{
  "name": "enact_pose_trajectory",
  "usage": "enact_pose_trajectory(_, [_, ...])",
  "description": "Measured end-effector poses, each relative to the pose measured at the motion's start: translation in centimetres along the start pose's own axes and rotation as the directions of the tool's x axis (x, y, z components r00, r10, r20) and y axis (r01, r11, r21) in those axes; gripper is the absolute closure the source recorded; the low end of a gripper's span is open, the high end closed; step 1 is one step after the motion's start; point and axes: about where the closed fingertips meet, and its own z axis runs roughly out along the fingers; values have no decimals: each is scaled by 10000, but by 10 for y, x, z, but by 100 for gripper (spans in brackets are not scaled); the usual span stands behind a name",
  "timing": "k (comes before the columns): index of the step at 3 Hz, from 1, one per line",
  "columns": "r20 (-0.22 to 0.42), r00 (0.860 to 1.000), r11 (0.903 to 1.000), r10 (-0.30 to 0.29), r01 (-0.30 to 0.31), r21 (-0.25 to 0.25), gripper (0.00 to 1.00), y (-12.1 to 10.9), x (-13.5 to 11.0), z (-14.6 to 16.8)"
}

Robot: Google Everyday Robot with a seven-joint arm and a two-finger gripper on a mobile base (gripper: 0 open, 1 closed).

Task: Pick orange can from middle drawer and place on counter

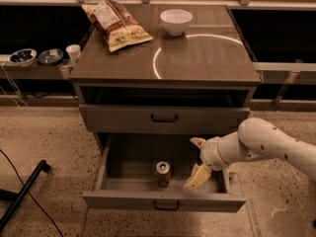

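Camera view. The middle drawer [123, 199] stood pulled fully out below the cabinet, with its dark handle centred on the front panel. The orange can [163, 173] stood upright on the drawer floor, about midway between the left and right walls and nearer the front panel than the back, silver top and pull tab facing up.

The gripper [196, 160] was inside the drawer's right half, to the right of the can. Its two pale fingers [196, 177] were spread wide, one toward the drawer's back and one toward its front. The nearer fingertip was close to the can with a visible gap between them; nothing was held. The white arm [269, 142] entered from the right side of the cabinet and crossed over the drawer's right wall.

The upper drawer front [113, 118] was closed, with an open recess above it under the counter's front edge.

The counter [212, 63] carried a bright white ring-shaped arc across its centre and right half. A white bowl [176, 21] sat upright near the rear edge, about midway along it. A chip bag [117, 23] lay flat toward the rear left corner, tilted diagonally.

Beyond the counter's left edge, a low side shelf [10, 74] held two small bowls [22, 57] and a white cup [73, 52]. A black stand leg [23, 194] lay on the speckled floor [49, 132] off the front left corner.
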Motion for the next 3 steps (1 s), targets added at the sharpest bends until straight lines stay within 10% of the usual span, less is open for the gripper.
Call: enact_pose_trajectory(3, [332, 9941, 9794, -1031, 957, 1779, 0, -40, 17, 66])
